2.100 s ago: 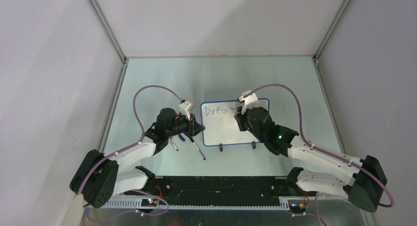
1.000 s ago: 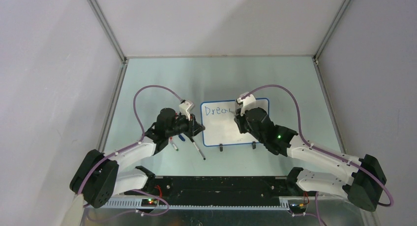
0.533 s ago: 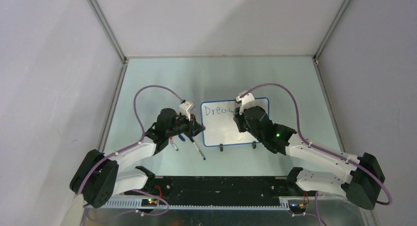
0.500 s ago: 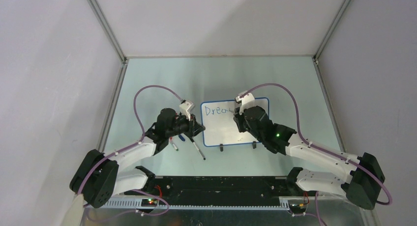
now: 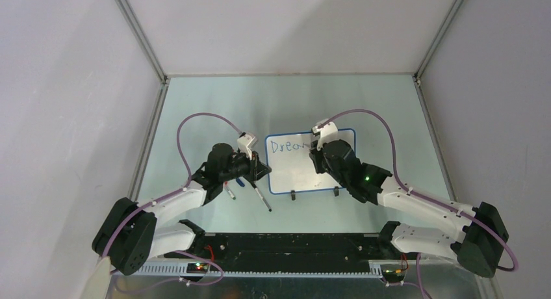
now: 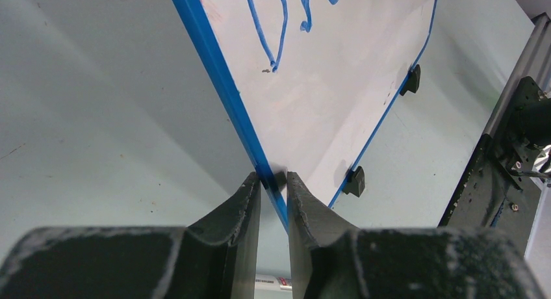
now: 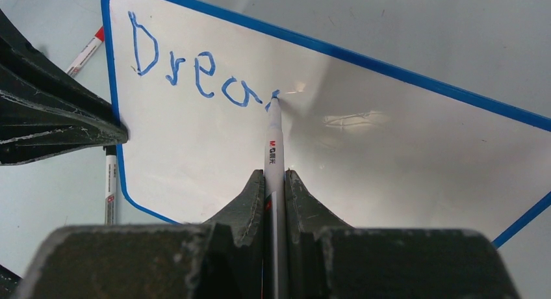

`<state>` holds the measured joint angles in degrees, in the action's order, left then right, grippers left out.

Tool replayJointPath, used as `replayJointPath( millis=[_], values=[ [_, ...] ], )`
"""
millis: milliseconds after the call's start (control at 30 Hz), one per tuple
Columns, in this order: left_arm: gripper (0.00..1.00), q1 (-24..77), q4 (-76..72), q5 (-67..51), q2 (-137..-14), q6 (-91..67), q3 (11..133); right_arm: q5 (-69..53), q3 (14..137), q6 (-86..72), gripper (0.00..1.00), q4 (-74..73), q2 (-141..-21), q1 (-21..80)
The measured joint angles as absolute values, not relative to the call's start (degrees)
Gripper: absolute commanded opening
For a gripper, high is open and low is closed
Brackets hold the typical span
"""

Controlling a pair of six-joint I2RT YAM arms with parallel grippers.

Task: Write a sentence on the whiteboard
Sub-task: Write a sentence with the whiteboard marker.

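The whiteboard (image 5: 295, 172) lies mid-table, white with a thin blue rim (image 6: 221, 84) and black clip feet (image 6: 354, 181) on its near edge. Blue letters of the sentence (image 7: 195, 75), reading "Drea" and the start of another stroke, run along its top line. My right gripper (image 7: 275, 177) is shut on a white marker (image 7: 274, 143), whose tip touches the board just after the last letter. At the board's left rim, my left gripper (image 6: 273, 177) is shut on the whiteboard, pinching its edge near the near-left corner.
Loose markers lie on the table left of the board, one (image 5: 262, 199) near its front-left corner and one (image 7: 109, 188) seen beside the rim. A black rail (image 5: 286, 244) with the arm bases runs along the near edge. Grey walls enclose the table.
The right gripper has stayed at about the same spot on the top line, and the blue writing has grown by a stroke after "Drea". The left arm has not moved.
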<state>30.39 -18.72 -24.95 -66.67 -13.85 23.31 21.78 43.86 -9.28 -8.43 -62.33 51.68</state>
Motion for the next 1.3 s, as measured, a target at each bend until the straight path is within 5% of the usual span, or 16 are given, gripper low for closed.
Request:
replayJointPath(
  millis=[1300],
  values=[
    [0.25, 30.5, -18.7, -24.6, -66.7, -13.5, 23.3, 21.4, 44.6, -9.6, 0.00, -12.0, -61.6, 50.6]
  ],
)
